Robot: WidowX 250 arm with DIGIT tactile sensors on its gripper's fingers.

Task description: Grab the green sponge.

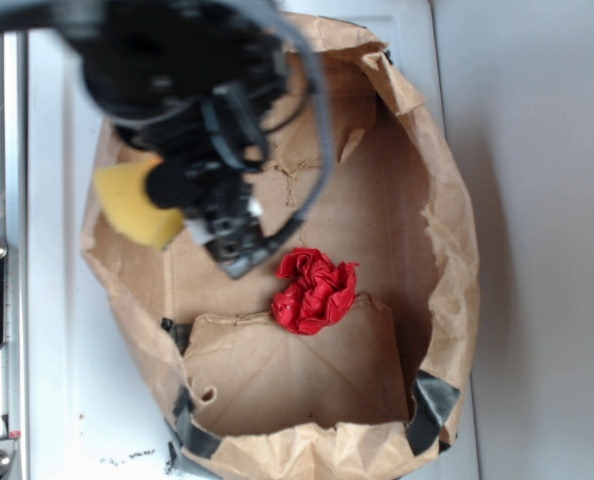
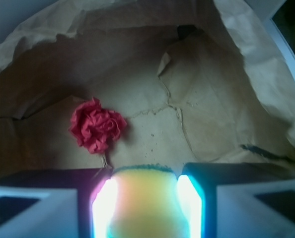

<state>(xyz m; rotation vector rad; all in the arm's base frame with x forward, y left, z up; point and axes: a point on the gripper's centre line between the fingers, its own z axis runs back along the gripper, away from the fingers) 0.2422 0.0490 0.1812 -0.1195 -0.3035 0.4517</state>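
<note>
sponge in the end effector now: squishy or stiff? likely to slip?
Probably soft: the sponge is foam and sits squeezed between the end effector fingers in the wrist view. Likely light for its size, so it should lift easily. Slip looks unlikely, since foam grips well, though much of it overhangs sideways.

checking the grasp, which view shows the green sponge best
The wrist view: the green sponge fills the bottom centre, pinched between the two fingers, with its dark green top edge visible. The exterior view shows only a yellow corner sticking out beside the black gripper.
</note>
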